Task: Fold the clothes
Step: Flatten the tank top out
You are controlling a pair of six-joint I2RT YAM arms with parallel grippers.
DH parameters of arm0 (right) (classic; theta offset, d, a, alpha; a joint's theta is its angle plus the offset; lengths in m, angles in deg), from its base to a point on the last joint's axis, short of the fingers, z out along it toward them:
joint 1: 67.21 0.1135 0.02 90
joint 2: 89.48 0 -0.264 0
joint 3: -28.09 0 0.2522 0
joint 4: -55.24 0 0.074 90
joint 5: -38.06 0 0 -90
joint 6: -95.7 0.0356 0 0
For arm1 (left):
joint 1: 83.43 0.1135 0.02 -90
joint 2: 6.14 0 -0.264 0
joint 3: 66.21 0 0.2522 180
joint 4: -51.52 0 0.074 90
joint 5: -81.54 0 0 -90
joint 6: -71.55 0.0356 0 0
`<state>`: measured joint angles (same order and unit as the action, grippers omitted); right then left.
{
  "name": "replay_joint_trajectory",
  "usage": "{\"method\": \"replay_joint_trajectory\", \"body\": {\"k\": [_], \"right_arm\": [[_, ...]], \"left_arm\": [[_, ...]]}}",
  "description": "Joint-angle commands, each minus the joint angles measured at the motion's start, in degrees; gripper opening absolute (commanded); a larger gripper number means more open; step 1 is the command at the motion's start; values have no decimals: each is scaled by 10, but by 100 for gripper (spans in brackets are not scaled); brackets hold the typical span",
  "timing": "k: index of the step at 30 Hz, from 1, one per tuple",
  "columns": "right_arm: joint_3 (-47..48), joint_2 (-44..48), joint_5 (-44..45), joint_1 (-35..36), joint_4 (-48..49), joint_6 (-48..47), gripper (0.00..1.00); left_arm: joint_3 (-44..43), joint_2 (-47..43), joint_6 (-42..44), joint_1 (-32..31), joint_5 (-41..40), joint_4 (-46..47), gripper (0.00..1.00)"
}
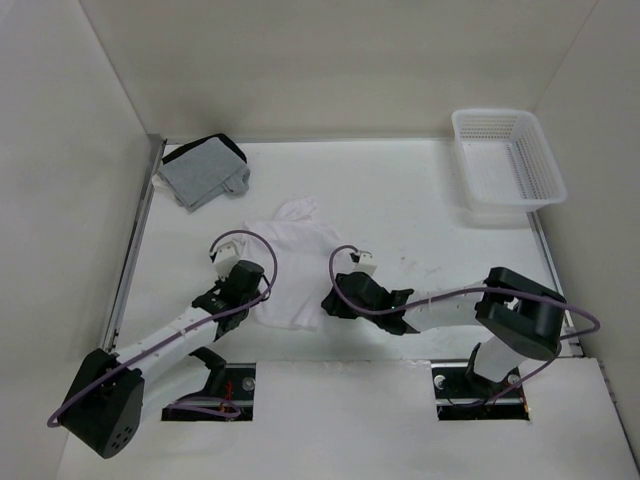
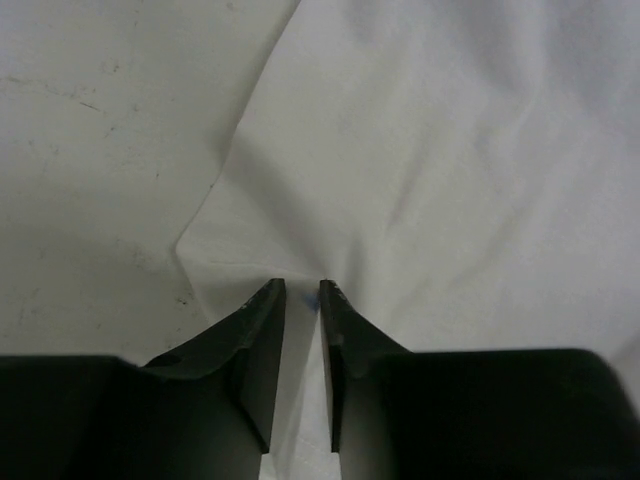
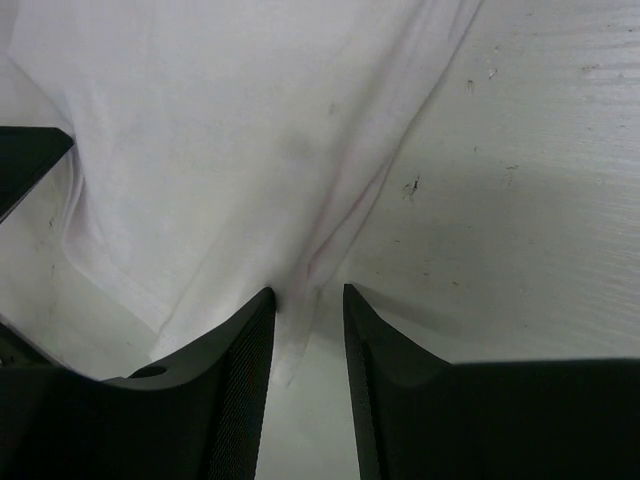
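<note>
The T-shirt [image 1: 290, 270] is thin white cloth, matt and soft, creased into fine folds. The table [image 1: 420, 210] under it is a matt white board, scuffed and flecked with small dark marks just right of the T-shirt. Well beyond the T-shirt to the right, the basket [image 1: 505, 160] is white plastic mesh. Beyond it to the left, a grey garment [image 1: 205, 172] is matt cloth with black trim. At the T-shirt's edges, the right gripper [image 3: 307, 295] is matt black plastic, one inner face finely ribbed; the left gripper [image 2: 302, 285] is smooth, with a dull sheen.

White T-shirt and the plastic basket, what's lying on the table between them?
Nothing: between the white T-shirt and the basket the table is bare, as the top view shows.
</note>
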<state>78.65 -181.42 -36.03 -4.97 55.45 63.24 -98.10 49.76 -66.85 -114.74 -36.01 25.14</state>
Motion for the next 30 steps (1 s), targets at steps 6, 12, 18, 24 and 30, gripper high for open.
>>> {"method": "replay_joint_trajectory", "body": {"k": [6,12,18,24,30], "right_arm": [[-53,19,12,-19,10,13,38],[-55,5,-8,-32,34,11,33],[-35,-31,-25,-33,55,16,23],[-15,-57,-29,-34,68,11,9],[-44,-5,-9,-50,68,-7,4]], "left_arm": [[-10,-77,-16,0,-1,-21,7],[-9,-112,-27,4,3,-43,4],[-22,-41,-21,-6,-15,-31,32],[-31,1,-17,-20,-39,-23,34],[-33,18,-17,-25,-40,-13,26]]}}
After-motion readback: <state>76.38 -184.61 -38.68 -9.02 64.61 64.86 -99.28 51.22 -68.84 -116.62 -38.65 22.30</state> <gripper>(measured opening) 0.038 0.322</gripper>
